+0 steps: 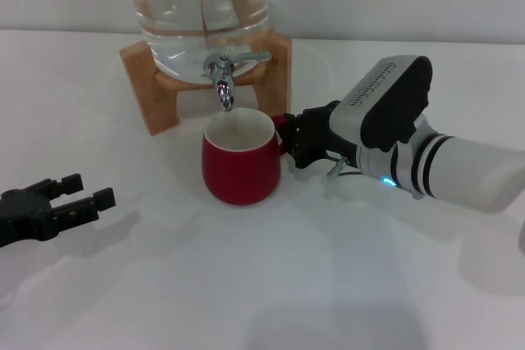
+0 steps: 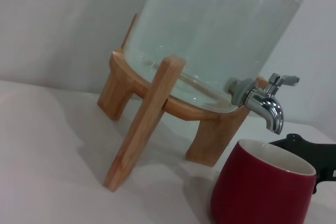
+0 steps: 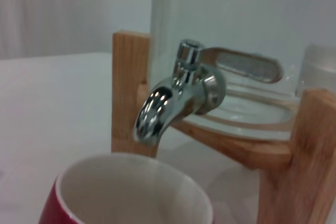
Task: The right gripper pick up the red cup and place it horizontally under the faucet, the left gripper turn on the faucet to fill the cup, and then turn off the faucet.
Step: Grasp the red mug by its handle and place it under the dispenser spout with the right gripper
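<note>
Standing upright on the white bench [image 1: 271, 284], toward its far edge and near the middle, the red cup [image 1: 239, 171] is sitting directly below the spout of the faucet [image 1: 223, 79], its cream-white inside showing and looking empty. We are seeing no water running from the spout. The faucet's flat lever is pointing sideways toward the right edge of the bench. It is fitted to a clear water jar [image 1: 201, 6] holding water, and the jar is resting on a wooden stand [image 1: 156, 79] by the far edge.

Our right gripper [image 1: 287, 141] is reaching in from the right edge of the bench, and its jaws are sitting at the cup's handle side, touching the cup there. They appear to be closed on the handle, which is hidden behind them. In the left wrist view we are seeing the black tip of this gripper [image 2: 310, 156] just behind the cup [image 2: 260, 190], with the faucet [image 2: 262, 100] above the rim. The right wrist view is showing the spout [image 3: 173, 95] hanging over the cup's open mouth [image 3: 131, 192].

Our left gripper [image 1: 86, 190] is lying low near the left edge of the bench, well apart from the cup and the stand, with its jaws spread open and holding nothing.
</note>
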